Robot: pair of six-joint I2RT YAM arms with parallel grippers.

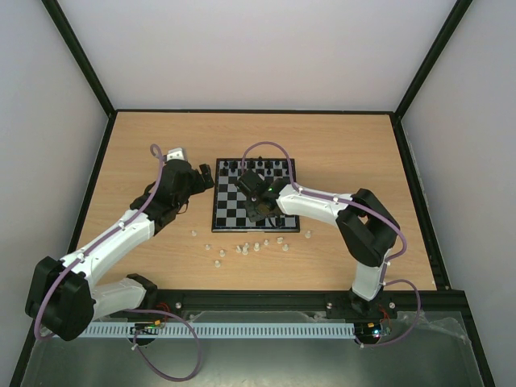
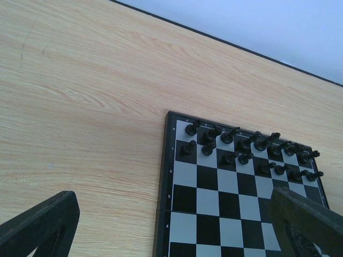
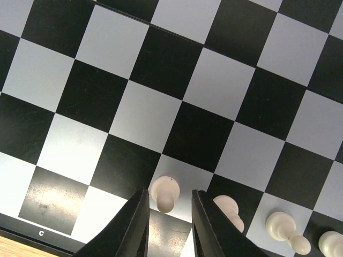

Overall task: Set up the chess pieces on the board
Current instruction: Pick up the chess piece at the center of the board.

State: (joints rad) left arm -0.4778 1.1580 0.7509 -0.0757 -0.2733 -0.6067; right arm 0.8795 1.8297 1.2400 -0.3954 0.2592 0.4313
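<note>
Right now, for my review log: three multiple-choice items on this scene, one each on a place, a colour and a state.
1. Where do the loose white pieces lie?
A) on the table by the board's near edge
B) behind its far edge
C) in a box
2. What colour fills the board's two far rows?
A) white
B) red
C) black
3. How is the left gripper?
A) shut on a pawn
B) open, holding nothing
C) shut on nothing
1 A: top view shows them scattered on wood there.
2 C: left wrist view shows black pieces in both rows.
3 B: its fingers stand wide apart, nothing between.
</note>
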